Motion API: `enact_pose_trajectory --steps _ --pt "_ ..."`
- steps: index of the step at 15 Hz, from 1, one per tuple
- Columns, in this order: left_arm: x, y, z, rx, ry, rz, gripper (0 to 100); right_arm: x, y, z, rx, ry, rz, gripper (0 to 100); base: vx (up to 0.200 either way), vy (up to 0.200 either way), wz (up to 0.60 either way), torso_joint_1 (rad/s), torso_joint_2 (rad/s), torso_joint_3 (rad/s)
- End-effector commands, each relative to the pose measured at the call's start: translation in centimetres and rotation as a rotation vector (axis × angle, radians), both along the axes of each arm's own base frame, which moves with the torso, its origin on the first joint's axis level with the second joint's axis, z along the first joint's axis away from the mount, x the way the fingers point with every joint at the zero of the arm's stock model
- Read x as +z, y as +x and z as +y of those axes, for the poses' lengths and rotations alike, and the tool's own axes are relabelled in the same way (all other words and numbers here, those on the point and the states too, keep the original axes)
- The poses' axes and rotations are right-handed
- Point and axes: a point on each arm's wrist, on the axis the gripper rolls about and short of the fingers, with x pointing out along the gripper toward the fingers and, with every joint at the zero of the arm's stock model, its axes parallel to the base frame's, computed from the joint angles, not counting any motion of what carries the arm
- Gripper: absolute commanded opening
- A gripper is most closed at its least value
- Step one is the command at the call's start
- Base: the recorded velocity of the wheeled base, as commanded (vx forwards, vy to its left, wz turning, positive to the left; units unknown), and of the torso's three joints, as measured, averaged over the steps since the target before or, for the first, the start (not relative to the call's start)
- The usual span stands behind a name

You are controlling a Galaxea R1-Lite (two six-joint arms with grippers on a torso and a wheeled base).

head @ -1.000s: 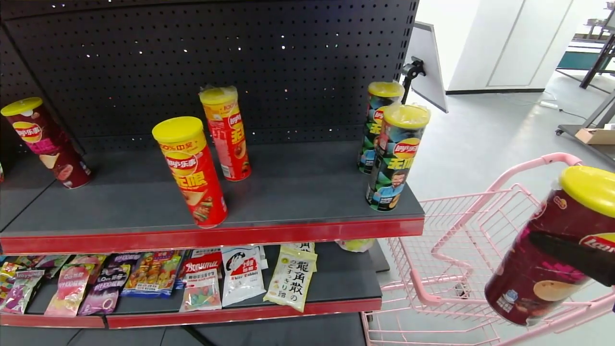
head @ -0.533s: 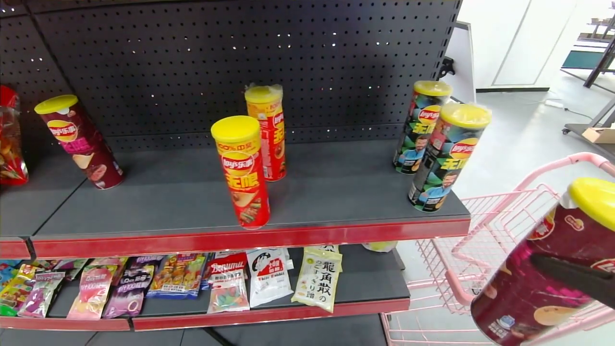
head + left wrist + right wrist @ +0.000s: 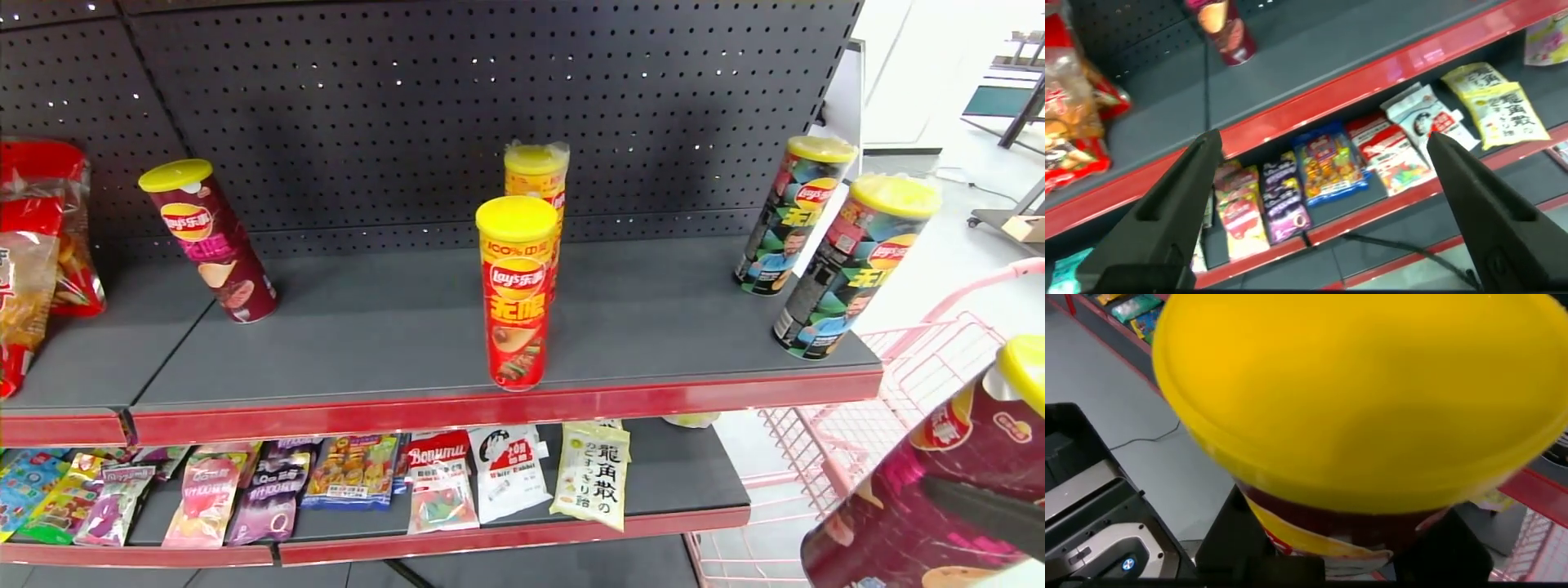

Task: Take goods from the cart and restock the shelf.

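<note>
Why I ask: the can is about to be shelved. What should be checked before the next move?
1. Right claw shut on the maroon chip can: ok.
2. Its yellow lid on: ok.
3. Bare room on the upper shelf between the shelved maroon can and the front red can: ok.
4. Left claw open, empty: ok.
5. Gripped can over the shelf: not ok, it is off to the right by the pink cart.

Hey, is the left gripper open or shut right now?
Open. The left gripper has its fingers spread wide, nothing held between them.
</note>
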Motion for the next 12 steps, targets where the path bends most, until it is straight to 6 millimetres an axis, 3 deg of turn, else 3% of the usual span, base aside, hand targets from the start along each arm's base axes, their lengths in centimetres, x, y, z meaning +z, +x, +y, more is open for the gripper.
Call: enact_pose_trajectory --steps 1,12 --pt "-0.02 -0.04 0.01 0.002 -0.001 -0.002 100 0.14 -0.37 -0.01 0.014 0.006 -0.017 0 0.0 0.2 0.0 0.002 0.0 0.002" --pt "0.02 -0.07 0.02 0.0 0.003 -0.006 100 0.1 -0.57 0.24 0.053 0.005 -0.018 0 0.0 0.2 0.0 0.002 0.0 0.003"
